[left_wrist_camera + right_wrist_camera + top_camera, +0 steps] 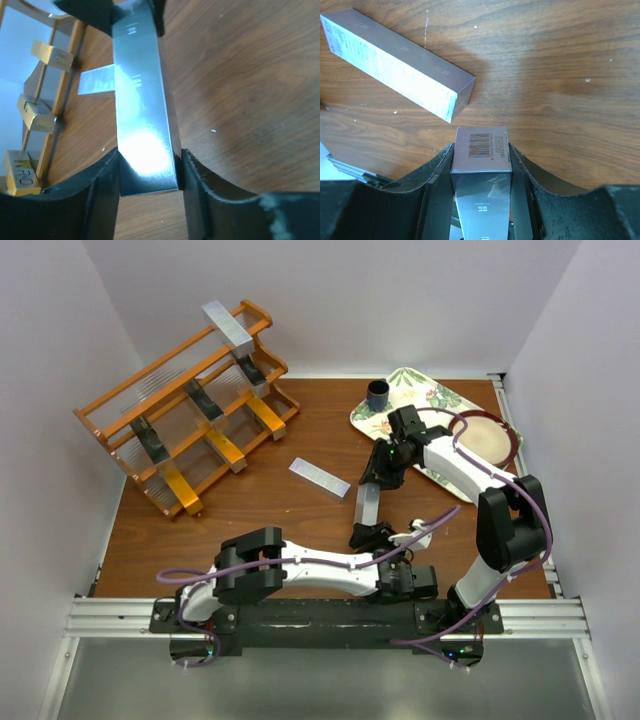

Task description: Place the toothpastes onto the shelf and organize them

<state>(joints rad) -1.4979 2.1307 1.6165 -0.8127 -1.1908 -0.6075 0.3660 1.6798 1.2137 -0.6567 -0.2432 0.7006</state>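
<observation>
A silver toothpaste carton (366, 506) (142, 110) (481, 145) is held at one end over the table. My right gripper (376, 478) (481, 152) is shut on its far end, the barcode face sticking out past the fingers. My left gripper (368, 536) (150, 185) is closing on its near end. A second silver carton (320, 477) (97, 81) (395, 65) lies flat just to the left. The orange wooden shelf (92, 425) (66, 85) stands at the back left, holding several cartons: one silver (228, 325), three dark (205, 400), three gold (228, 452) (37, 115).
A floral tray (420, 390) sits at the back right with a small dark cup (378, 395) on its left corner and a red-rimmed plate (485, 437) on its right side. White walls close in the table on three sides.
</observation>
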